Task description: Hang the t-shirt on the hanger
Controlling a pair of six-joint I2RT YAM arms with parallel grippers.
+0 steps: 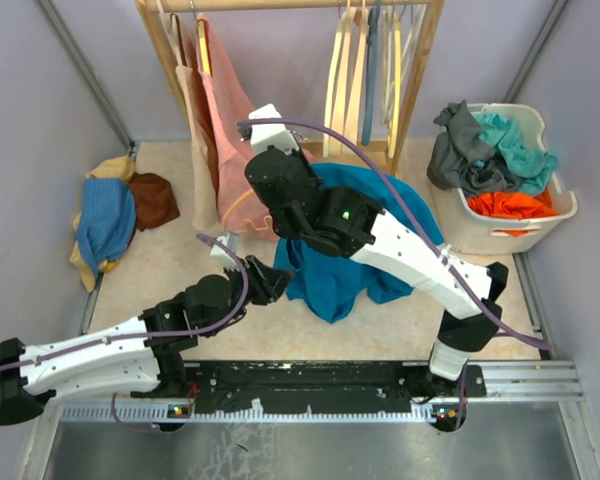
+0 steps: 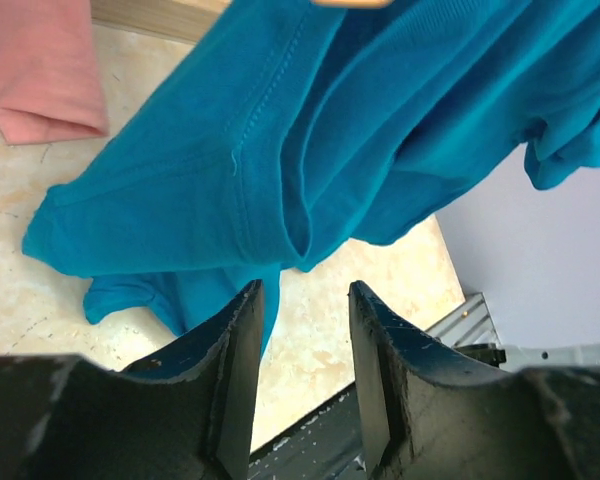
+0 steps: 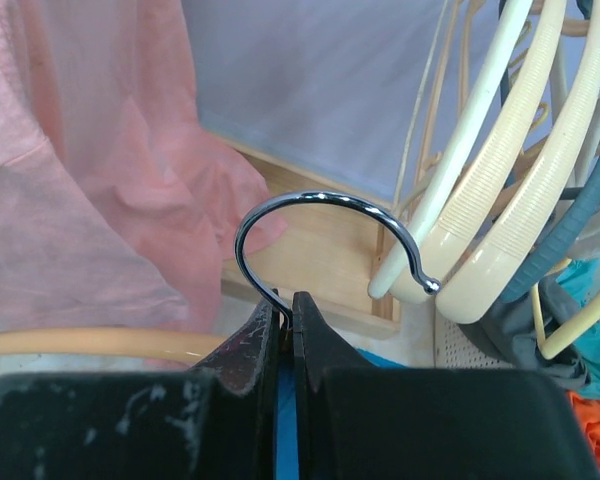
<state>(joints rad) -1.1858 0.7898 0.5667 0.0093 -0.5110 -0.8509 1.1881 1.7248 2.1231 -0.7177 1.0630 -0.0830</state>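
The white basket point(image 1: 558, 212) sits at the right side of the surface point(image 1: 160, 270). It is full of clothes: a grey one point(image 1: 458, 150), a light turquoise one point(image 1: 517, 150) and a bright orange one point(image 1: 510, 205), heaped up over the rim. The right end effector point(image 3: 285, 310) is squeezed tight on the metal hook point(image 3: 320, 212) of the tan hanger point(image 3: 90, 343), holding it up near the wooden rack point(image 1: 420, 70). The deep blue t-shirt point(image 1: 340, 275) hangs in the middle, under the right arm, with a bit of the hanger showing at its top. The left end effector point(image 2: 302, 300) has its fingers apart, with nothing between them, just beside the t-shirt's left edge. A small pile of clothes point(image 1: 115, 215) lies at the left.
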